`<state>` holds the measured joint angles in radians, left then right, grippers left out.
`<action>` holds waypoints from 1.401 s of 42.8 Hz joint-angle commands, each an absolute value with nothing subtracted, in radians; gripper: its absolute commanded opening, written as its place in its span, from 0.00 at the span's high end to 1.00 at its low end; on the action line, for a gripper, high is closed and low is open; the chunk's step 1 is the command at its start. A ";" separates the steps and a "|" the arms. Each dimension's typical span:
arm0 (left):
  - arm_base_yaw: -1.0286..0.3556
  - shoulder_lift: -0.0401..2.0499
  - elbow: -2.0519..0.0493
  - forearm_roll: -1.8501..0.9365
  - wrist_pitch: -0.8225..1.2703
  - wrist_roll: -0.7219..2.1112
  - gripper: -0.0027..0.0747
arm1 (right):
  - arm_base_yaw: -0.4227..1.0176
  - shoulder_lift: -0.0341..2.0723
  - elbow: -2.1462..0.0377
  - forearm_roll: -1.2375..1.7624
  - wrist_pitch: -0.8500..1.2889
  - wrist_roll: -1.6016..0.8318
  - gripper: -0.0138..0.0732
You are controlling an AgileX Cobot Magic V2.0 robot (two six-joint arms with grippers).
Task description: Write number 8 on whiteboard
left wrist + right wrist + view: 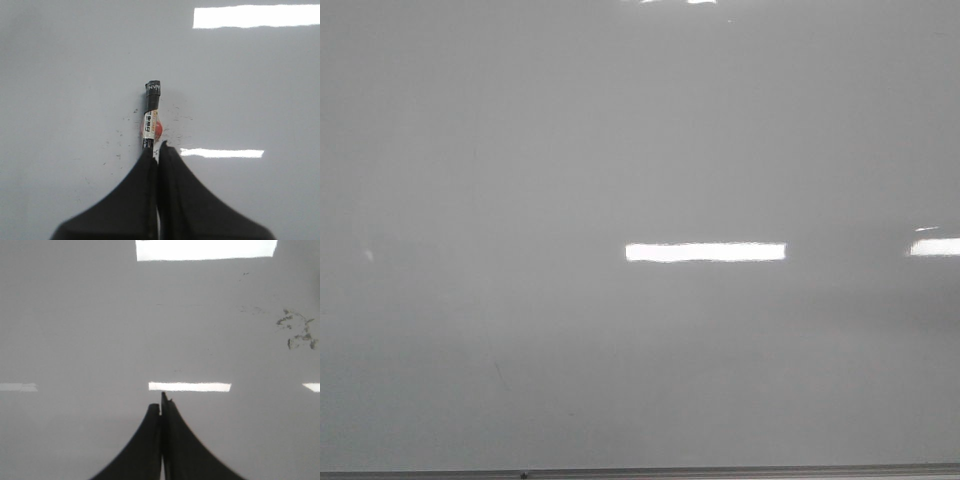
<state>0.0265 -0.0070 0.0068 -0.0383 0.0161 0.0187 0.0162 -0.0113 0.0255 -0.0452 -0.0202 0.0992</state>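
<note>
**Honestly, no 8 anywhere on the board at this point**

Front view first: the whiteboard (520, 150) filled pretty much the whole shot, glossy grey-white, with its thin grey frame edge (720, 470) running along the bottom. A couple of bright light reflections (705, 252) sat on it, and neither arm showed up. I couldn't spot a drawn figure 8 in this view.

Left wrist view: the left gripper (159, 150) had its fingers shut with nothing between them, a marker (151, 115) on the board just beyond their tips, black cap end pointing away from the fingers, white label and a red bit showing on the barrel. Little dark specks (120, 135) were scattered on the board around it.

Right wrist view: the right gripper (161, 407) had its fingers pressed together with nothing between them. Some dark smudges (296, 330) sat on the board well off to one side.
</note>
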 commanded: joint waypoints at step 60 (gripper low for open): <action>0.019 0.055 -0.364 -0.046 0.064 0.014 0.99 | 0.014 0.052 -0.358 -0.072 0.133 0.101 0.92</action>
<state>0.0265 0.0025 -0.2471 -0.0383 0.0641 0.0187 0.0162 0.0000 -0.2627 -0.0474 0.1473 0.0992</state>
